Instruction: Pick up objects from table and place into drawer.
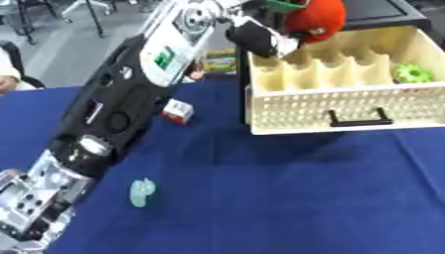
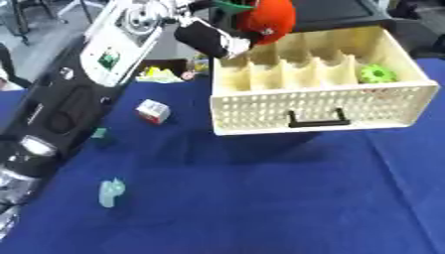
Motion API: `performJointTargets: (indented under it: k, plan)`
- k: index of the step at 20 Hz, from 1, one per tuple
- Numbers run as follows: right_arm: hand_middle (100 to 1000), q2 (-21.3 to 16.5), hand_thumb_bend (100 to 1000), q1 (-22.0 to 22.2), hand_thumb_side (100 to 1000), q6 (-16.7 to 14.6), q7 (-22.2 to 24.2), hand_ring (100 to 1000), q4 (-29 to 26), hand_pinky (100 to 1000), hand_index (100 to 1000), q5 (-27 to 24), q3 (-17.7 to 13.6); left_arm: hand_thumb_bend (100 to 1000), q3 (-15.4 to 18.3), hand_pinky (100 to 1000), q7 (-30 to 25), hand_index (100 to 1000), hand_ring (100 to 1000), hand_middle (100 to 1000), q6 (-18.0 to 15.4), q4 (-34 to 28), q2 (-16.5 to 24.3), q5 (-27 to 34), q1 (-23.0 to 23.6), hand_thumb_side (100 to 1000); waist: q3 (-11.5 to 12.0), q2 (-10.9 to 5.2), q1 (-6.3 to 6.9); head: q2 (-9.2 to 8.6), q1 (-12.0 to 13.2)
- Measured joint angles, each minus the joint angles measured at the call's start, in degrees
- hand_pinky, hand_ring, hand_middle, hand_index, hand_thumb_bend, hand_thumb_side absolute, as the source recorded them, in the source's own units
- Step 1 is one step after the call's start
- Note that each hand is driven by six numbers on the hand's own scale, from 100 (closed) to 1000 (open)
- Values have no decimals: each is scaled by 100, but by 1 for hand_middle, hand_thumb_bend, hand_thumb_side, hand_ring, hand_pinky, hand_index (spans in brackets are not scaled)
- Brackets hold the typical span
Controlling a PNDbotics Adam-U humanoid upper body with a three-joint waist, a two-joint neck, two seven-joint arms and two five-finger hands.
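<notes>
the left hand [image 1: 260, 38] is up at about 12 o'clock, black fingers curled round a big soft-looking red-orange round toy with a green leafy top [image 1: 315, 19], looks like a plush tomato or similar. it's held just over the back left corner of the cream plastic drawer with a perforated front and a black handle [image 2: 322, 104]. can't tell if the toy touches the drawer rim or hangs just above it.

the drawer sits pulled out at roughly 1 o'clock, its inside split by wavy cream dividers into narrow slots. in the rightmost slot there's a bright green bumpy round thing [image 2: 377, 74], flower or gear shaped, lying low against the right wall.

the left arm [image 1: 130, 99] runs as a long black and white diagonal from 8 o'clock up to 12, glossy shell with silver joints near the bottom.

on the dark blue cloth-covered table [image 1: 287, 198]:
- a small white and red cube-ish box [image 2: 153, 110] at about 10 o'clock, near the drawer's left side but apart from it
- a pale mint green translucent little figure [image 2: 111, 192] at about 8 o'clock, lumpy shape, well apart from everything else
- a small teal bit [image 2: 100, 133] at 9 o'clock, right beside the arm, too small to make out
</notes>
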Motion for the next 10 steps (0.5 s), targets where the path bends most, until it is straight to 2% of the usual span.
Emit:
performJointTargets:
  k: [3, 5, 8, 10]
  plan:
    - [100, 21, 479, -2, 1000, -3, -3, 189, 0, 100, 846, -4, 2, 100, 0, 378, 10, 731, 589, 620, -111, 60, -28, -108, -21, 274, -3, 4, 36, -1, 28]
    - [100, 22, 479, -2, 1000, -5, -6, 189, 0, 100, 846, -7, 4, 100, 0, 420, 18, 811, 632, 658, -181, 68, -28, -225, -42, 284, -2, 4, 44, -1, 39]
    - [100, 32, 479, 3, 1000, -15, -16, 189, 0, 100, 846, -22, 5, 100, 2, 482, 29, 881, 698, 708, -198, 106, -28, -562, -42, 287, 0, 4, 64, -1, 57]
    - [100, 48, 479, 5, 1000, -25, -24, 189, 0, 100, 846, -27, 10, 100, 11, 520, 64, 921, 735, 739, -125, 152, -28, -809, -39, 335, 0, 4, 66, -1, 70]
